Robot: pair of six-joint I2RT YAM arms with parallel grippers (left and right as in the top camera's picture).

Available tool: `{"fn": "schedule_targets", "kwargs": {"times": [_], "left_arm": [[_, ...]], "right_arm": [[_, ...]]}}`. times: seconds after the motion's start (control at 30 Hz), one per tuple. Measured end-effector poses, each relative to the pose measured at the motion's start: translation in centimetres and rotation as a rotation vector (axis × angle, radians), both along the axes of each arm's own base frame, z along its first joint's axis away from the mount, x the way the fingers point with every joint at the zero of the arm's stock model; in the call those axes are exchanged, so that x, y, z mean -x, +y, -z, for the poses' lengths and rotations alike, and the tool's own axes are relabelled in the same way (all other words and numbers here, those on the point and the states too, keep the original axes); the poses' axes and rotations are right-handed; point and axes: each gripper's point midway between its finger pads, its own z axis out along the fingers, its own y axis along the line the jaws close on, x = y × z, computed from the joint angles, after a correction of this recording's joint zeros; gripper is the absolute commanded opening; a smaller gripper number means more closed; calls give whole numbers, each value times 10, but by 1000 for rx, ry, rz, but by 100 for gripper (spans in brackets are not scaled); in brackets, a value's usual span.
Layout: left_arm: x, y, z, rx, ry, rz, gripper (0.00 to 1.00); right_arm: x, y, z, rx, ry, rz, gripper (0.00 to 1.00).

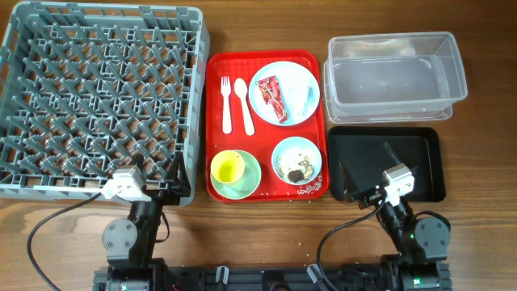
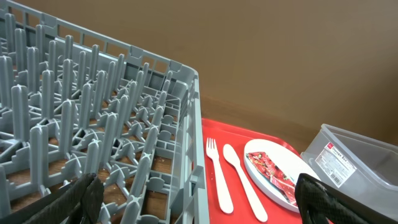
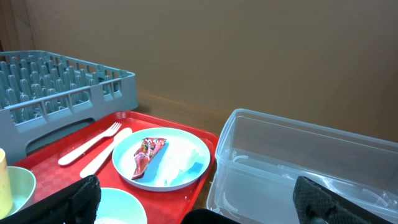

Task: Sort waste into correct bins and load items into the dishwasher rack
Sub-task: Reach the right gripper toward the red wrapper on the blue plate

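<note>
The grey dishwasher rack [image 1: 97, 89] stands at the left. On a red tray [image 1: 216, 73] lie a white fork [image 1: 226, 105] and spoon [image 1: 245, 105]. A blue plate [image 1: 292, 77] holds the red wrapper [image 1: 272, 99] and the white napkin [image 1: 305, 95]. A yellow cup [image 1: 228, 167] sits in the green bowl [image 1: 249, 186]. The blue bowl [image 1: 279, 150] holds rice and dark bits. My left gripper [image 1: 156, 171] [image 2: 202, 205] is open and empty over the rack's near right corner. My right gripper [image 1: 367, 171] [image 3: 205, 202] is open and empty over the black tray [image 1: 420, 153].
The clear tub [image 1: 396, 81] stands at the back right, beyond the black tray, with nothing in it. It also shows in the right wrist view [image 3: 298, 168]. The red tray lies between the rack and the two bins. Wooden table runs along the front.
</note>
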Motion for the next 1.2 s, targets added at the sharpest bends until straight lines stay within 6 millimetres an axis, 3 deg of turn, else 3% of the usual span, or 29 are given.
{"fn": "schedule_targets", "kwargs": {"times": [0.8,1.03,1.2], "left_arm": [[-1,1,4,0,17,-4,100],[-1,38,4,-57,17,-219,100],[-1,41,-2,-46,-8,-236,100]], "right_arm": [[0,0,0,0,0,0,100],[0,1,0,0,0,-3,100],[3,6,-7,-47,-11,-42,100]]}}
